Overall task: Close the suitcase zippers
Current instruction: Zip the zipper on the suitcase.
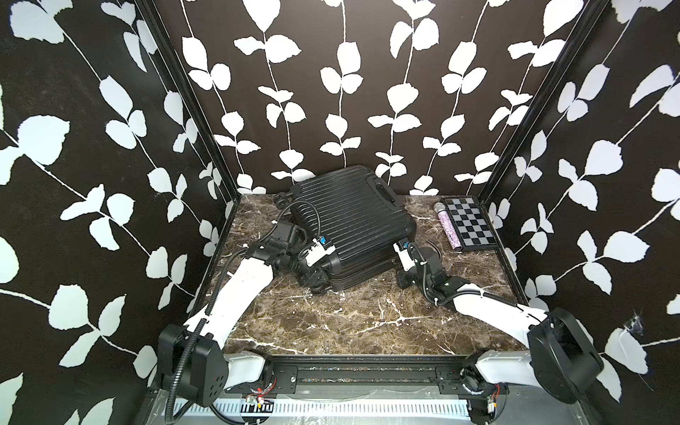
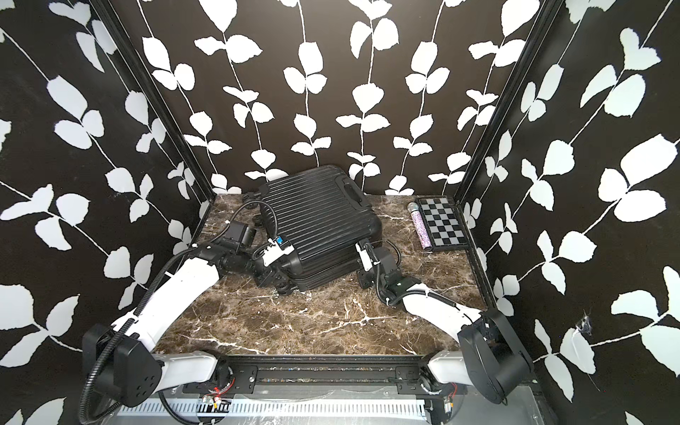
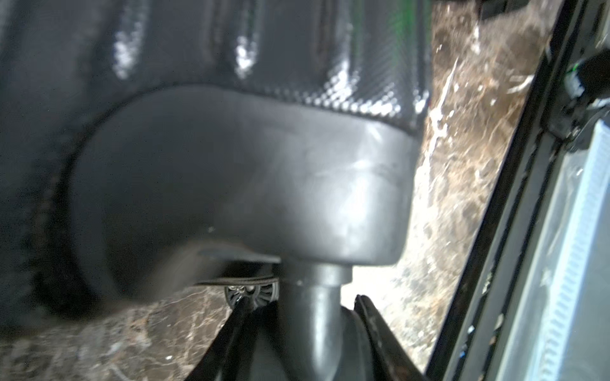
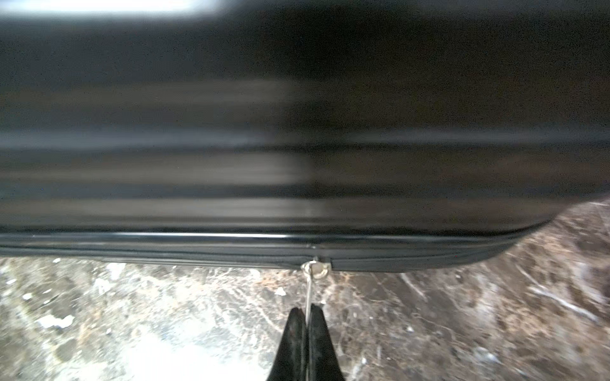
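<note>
The suitcase (image 1: pixel 353 224) lies flat on the marble table (image 1: pixel 331 323), in the middle, close to the back wall. The left gripper (image 3: pixel 302 301) is at the near left corner of the case. Its fingers are partly open, one on each side of a wheel post (image 3: pixel 317 277), and they seem to hug it. I think this stops the case from sliding. The right gripper (image 4: pixel 307 313) is low at the near right corner. Its fingers are shut tight on a thin silver zipper pull (image 4: pixel 309 290), which hangs from the zipper (image 4: pixel 198 252) on the seam. I think the right arm is set to drag the pull along while the left arm holds the case in place
</note>
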`<state>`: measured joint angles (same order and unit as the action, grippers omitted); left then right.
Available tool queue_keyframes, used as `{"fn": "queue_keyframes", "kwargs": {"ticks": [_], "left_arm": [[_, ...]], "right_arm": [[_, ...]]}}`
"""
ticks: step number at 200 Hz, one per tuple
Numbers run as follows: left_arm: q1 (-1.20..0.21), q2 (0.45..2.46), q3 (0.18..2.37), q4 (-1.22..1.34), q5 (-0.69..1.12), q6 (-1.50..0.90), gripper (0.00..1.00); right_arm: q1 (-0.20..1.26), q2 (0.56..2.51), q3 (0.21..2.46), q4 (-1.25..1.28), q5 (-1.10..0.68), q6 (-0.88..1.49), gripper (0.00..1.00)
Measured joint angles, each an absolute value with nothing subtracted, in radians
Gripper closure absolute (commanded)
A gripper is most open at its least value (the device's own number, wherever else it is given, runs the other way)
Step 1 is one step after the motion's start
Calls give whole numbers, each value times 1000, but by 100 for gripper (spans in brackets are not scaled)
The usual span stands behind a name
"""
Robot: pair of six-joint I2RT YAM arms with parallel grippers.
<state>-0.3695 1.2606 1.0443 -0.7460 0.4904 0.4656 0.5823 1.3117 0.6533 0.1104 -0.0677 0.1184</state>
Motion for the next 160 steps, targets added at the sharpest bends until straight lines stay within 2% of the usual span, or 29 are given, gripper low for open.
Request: {"fn": "queue_keyframes", "kwargs": {"ticks": [90, 160], "left_arm": [[-537, 1105, 896, -547, 361, 102, 100], [-639, 1085, 855, -489, 263, -63, 100]], "right_arm": [[604, 1312, 653, 123, -132, 115, 100], [665, 1336, 654, 151, -7, 131, 100]]}}
